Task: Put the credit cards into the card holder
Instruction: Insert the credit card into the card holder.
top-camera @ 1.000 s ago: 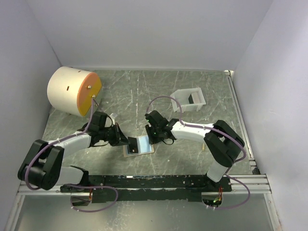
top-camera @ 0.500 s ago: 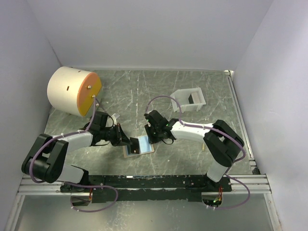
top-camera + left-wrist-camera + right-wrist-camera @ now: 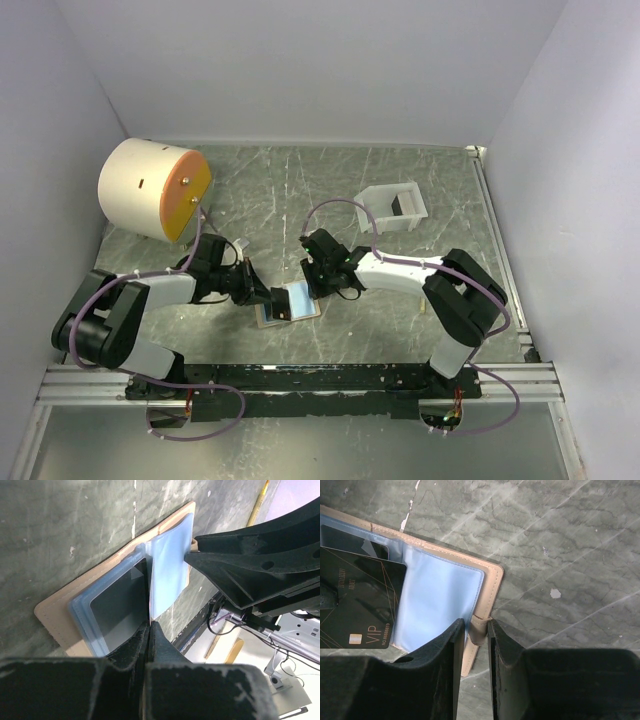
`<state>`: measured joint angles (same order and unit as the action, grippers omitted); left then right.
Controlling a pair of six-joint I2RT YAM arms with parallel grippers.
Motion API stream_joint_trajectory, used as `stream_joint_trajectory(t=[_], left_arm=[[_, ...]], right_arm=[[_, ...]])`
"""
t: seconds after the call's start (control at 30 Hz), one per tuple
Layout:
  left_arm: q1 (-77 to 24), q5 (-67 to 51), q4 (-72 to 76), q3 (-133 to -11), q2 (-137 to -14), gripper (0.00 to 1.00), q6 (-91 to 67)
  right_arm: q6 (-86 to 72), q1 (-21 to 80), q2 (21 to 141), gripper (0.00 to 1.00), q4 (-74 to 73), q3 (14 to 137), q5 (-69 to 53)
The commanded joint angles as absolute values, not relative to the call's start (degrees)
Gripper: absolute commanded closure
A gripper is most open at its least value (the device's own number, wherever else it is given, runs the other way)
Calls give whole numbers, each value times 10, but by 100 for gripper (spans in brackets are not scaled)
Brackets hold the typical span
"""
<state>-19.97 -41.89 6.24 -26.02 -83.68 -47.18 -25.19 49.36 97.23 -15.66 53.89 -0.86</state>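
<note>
Presently: holder [image 3: 300,297] laid open near bench [image 3: 300,190] front edge, right pincer [image 3: 476,627] part open at its edge; card [image 3: 360,600] gripped by left pincer [image 3: 150,625].

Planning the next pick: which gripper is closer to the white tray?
Right. The right gripper is at the wallet's right edge, nearer the tray; the left gripper holds a card over the wallet's left half.

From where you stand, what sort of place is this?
Probably a robot test booth, not a home or shop: two arms bolted to a metal rail, plain white walls boxing in a small marbled table, and a few props, a card holder and a white tray.
</note>
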Motion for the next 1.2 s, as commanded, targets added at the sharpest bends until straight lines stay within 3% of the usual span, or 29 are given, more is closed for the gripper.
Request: stream_joint_trajectory(t=[0.0,1.17], left_arm=[[-195,-424,81,-250,-838,93,-484],[-195,-407,167,-229,-890,93,-494]], right_arm=[[-250,495,976,75,-151,536,0],[-256,495,961,76,-148,519,1]])
